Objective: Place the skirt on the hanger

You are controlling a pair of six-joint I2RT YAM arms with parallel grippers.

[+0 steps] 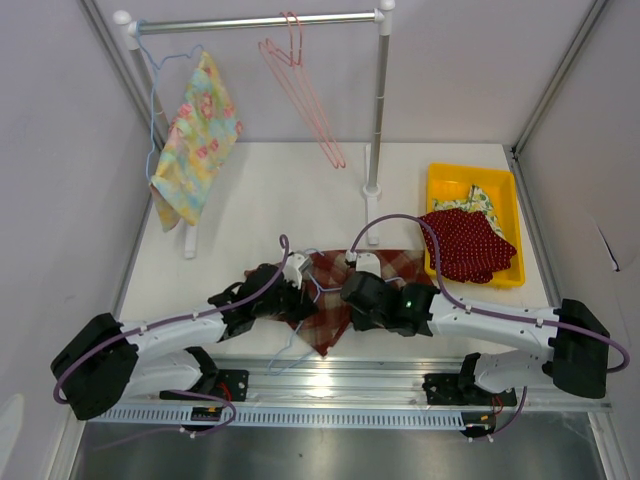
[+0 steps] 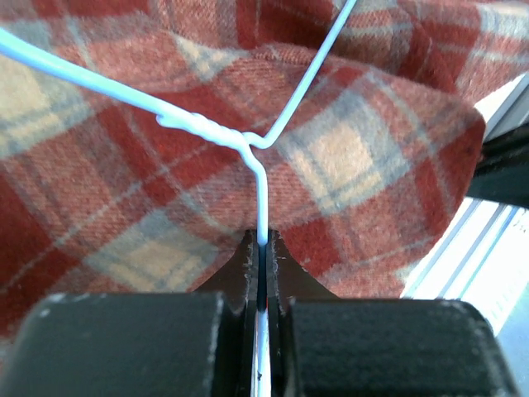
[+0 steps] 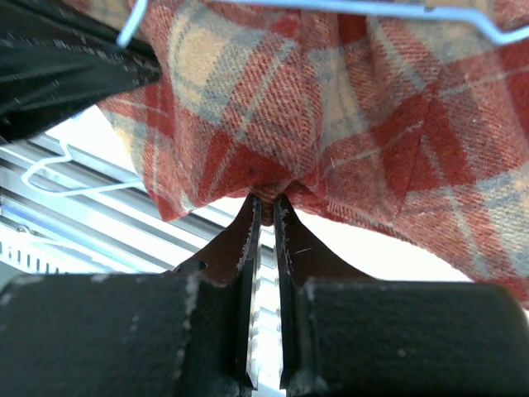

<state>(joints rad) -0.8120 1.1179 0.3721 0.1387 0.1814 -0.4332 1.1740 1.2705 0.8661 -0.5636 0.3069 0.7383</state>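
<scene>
Plaid skirt (image 1: 325, 300) lies on the table (image 1: 260, 190) between both arms. The right gripper (image 3: 266, 203) nips only its edge, so I'd say the cloth could slip out. The left gripper (image 2: 262, 240) is clamped on the wire hanger (image 2: 260, 186), whose thin neck might swivel. Rail (image 1: 378, 100) and yellow bin (image 1: 432, 200) stand well apart, blocking nothing.

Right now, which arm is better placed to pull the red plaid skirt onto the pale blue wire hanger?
Right. The right gripper pinches an edge of the red plaid skirt, so it can likely draw it along; the left gripper is clamped on a shoulder of the pale blue wire hanger.
</scene>
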